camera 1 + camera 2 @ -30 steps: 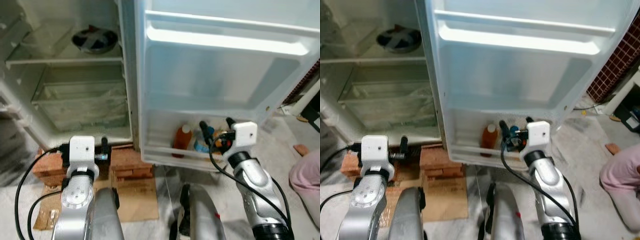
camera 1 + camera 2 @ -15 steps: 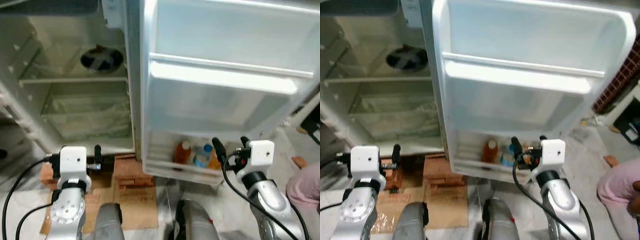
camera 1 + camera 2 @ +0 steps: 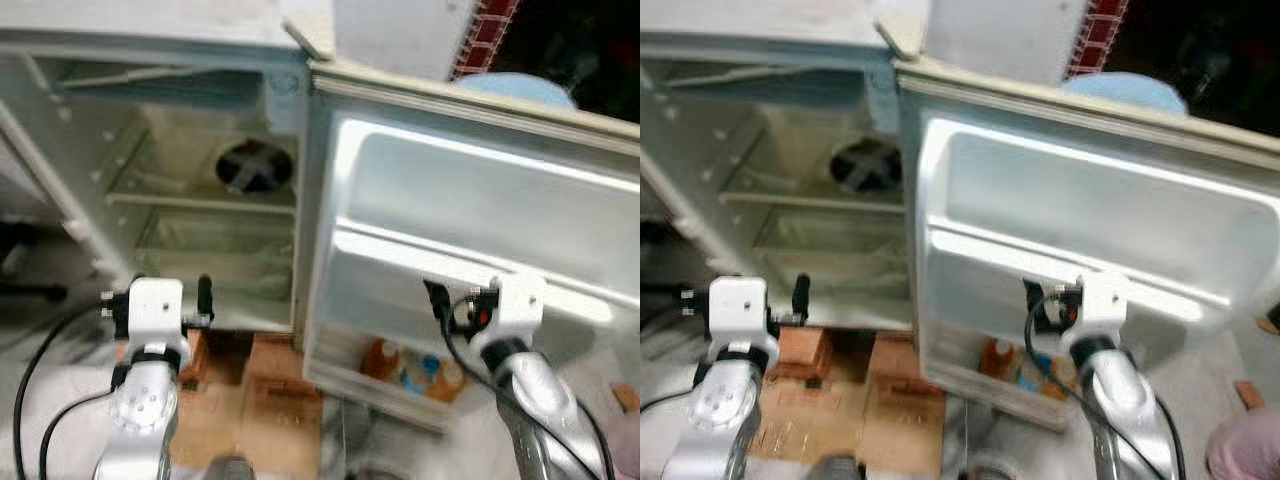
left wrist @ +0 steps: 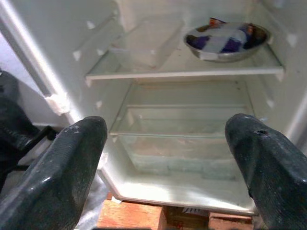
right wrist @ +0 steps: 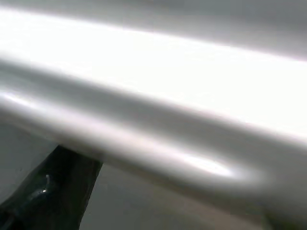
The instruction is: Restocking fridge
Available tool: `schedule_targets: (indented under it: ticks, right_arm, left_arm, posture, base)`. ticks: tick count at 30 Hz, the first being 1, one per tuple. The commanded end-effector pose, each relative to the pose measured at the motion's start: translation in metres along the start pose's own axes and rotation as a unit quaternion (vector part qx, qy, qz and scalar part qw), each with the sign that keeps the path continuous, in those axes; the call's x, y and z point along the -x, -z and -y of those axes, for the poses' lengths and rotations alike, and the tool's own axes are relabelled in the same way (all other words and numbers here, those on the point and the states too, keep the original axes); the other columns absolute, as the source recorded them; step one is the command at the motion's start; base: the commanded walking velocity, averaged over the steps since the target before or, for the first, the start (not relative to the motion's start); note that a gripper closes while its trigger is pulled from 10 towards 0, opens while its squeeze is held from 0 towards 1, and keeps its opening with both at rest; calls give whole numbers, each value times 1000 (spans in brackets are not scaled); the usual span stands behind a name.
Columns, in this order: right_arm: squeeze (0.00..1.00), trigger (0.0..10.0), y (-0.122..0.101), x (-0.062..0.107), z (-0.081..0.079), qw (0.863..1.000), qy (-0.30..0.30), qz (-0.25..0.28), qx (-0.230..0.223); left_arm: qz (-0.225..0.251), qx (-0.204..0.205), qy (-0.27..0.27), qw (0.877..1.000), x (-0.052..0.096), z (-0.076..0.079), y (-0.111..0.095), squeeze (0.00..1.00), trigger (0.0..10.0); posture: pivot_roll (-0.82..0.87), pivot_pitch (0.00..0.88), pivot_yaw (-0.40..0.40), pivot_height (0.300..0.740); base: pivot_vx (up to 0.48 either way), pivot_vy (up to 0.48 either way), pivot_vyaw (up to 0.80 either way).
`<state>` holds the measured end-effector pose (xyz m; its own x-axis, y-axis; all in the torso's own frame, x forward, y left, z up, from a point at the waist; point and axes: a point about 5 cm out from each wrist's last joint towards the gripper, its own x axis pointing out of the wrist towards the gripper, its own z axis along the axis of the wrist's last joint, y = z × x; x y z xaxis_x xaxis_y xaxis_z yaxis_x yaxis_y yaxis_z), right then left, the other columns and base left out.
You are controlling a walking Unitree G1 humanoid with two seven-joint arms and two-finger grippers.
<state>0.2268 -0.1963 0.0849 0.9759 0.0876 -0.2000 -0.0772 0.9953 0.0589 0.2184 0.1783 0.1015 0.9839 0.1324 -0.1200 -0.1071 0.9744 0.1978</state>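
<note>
We stand before an open fridge (image 3: pixel 190 120). Bottles (image 3: pixel 415 370) already sit in the bottom door shelf (image 3: pixel 375 385), so restocking seems partly done; the main shelves hold little beyond a metal bowl (image 4: pixel 225 40). Our left gripper (image 4: pixel 168 158) is spread wide and empty. Our right gripper (image 3: pixel 450 305) hovers near the door; we cannot tell its fingers' state. Since a second ago, our view has risen, and the right gripper has lifted away from the bottles.

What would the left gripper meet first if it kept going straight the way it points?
Probably the clear drawer low in the open fridge. The left gripper is open and aimed at it under the shelf; depth is unclear.
</note>
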Motion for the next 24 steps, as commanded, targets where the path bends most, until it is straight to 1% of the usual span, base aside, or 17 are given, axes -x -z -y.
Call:
schedule_targets:
  ticks: [1,5,10,16,19,22,23,24]
  right_arm:
    - [0,10000,6,-1,5,999,14,-28,-14]
    - [0,10000,11,1,6,999,9,-47,-19]
    - [0,10000,12,2,5,998,2,-56,-20]
    - [0,10000,9,0,5,998,-11,-52,-19]
    - [0,10000,-1,-3,8,1000,-3,-26,2]
    - [0,10000,-2,-7,7,999,-2,-31,7]
    - [0,10000,-4,-10,6,999,10,-34,28]
    - [0,10000,-4,-10,6,999,10,-34,28]
  left_arm:
    - [-14,-1,10,1000,1,2,6,0,10000]
    - [-15,-1,14,1000,1,4,6,0,10000]
    - [-15,-1,16,1000,0,4,6,0,10000]
    - [-18,-1,18,1000,-1,4,7,0,10000]
    - [-19,1,19,1000,-2,5,7,0,10000]
    - [-19,2,20,1000,-3,5,7,0,10000]
    - [-16,2,23,1000,-4,6,6,0,10000]
    - [-16,2,23,1000,-4,6,6,0,10000]
  posture:
    - [79,0,-63,740]
    - [76,0,-65,740]
    - [75,0,-66,740]
    - [75,0,-66,740]
    - [75,0,-65,740]
    - [72,0,-63,740]
    - [76,0,-64,740]
    - [76,0,-64,740]
  base:
    - [-281,0,0]
    - [-320,0,0]
    - [-345,0,0]
    - [-342,0,0]
    - [-328,0,0]
    - [-311,0,0]
    - [-274,0,0]
    - [-274,0,0]
